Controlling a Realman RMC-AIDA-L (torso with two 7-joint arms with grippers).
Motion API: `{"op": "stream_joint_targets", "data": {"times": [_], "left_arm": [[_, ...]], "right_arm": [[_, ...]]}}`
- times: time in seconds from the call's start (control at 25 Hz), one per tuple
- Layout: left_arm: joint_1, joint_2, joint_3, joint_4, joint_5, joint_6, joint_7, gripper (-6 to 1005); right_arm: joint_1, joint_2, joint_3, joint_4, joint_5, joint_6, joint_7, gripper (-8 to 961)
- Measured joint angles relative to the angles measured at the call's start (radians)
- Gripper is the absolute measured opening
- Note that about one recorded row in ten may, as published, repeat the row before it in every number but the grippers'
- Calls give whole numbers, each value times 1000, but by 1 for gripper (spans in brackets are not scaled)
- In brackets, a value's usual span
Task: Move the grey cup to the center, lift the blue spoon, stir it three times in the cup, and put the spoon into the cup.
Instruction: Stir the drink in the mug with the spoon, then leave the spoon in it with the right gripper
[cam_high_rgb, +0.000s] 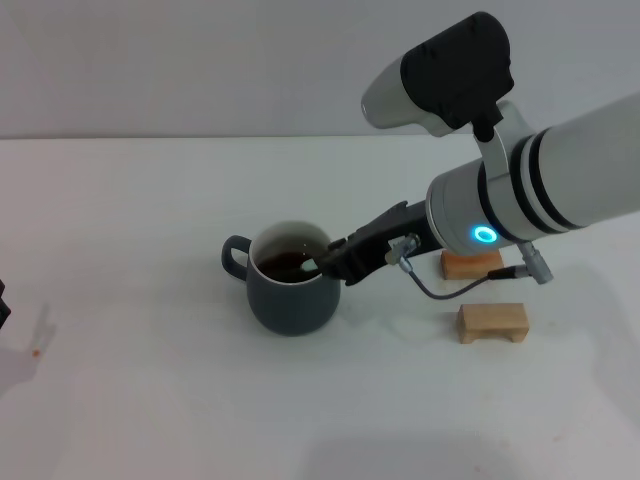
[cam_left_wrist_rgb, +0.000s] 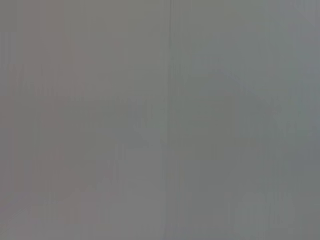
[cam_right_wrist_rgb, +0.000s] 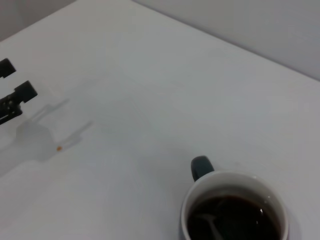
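One arm at work: right pincer (cam_high_rgb: 322, 263) at the grey cup (cam_high_rgb: 290, 279) rim, closed on the blue spoon (cam_right_wrist_rgb: 212, 226), whose bowl sits in the dark liquid. Two wooden blocks (cam_high_rgb: 491, 322) lie beside the cup on the white surface (cam_high_rgb: 150, 400). Left pincer (cam_right_wrist_rgb: 12, 97) parked well apart from the cup, jaws open.

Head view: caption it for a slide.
Right claw holds the blue spoon in the grey cup.

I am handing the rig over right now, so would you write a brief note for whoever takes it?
Right gripper: at the grey cup's rim, shut on the blue spoon, whose bowl sits in the dark liquid.
Left gripper: parked at the table's left edge, idle.
Cup stands mid-table, handle toward the robot's left; two wooden blocks to its right.
Done: cup placed, spoon gripped.
Left: finish stirring, release spoon into cup.
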Motion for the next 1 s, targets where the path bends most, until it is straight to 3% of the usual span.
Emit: {"op": "stream_joint_targets", "data": {"times": [0.44,0.76,1.0], "left_arm": [[-3,0,-1,6,-3,-2,-3,859],[-5,0,-1,4,-4,-4,-4,859],[-1,0,-1,3,-4,-1,-4,859]], "right_arm": [[43,-5,41,-84,-16,-42,-43,164],[13,-4,53,-56,-17,-25,-49,165],[-32,-1,30,3,-12,-28,-56,247]]}}
